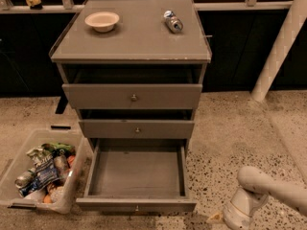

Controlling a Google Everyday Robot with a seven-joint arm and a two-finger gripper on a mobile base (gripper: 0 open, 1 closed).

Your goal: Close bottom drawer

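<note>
The bottom drawer (pixel 136 205) of the grey cabinet (pixel 130 42) is pulled far out toward me. Its deep grey box is empty and its low front carries a small round knob (pixel 137 208). My white arm (pixel 268 188) comes in from the lower right. The gripper (pixel 236 218) hangs at its end just above the floor, to the right of the drawer's front right corner and apart from it. The frame's bottom edge cuts the gripper off.
The middle drawer (pixel 136 129) and the top drawer (pixel 133 96) stand slightly out. A bowl (pixel 101 20) and a can (pixel 172 22) sit on the cabinet top. A clear bin (pixel 14 166) of snacks stands on the floor to the left. A white post (pixel 280 44) rises at the right.
</note>
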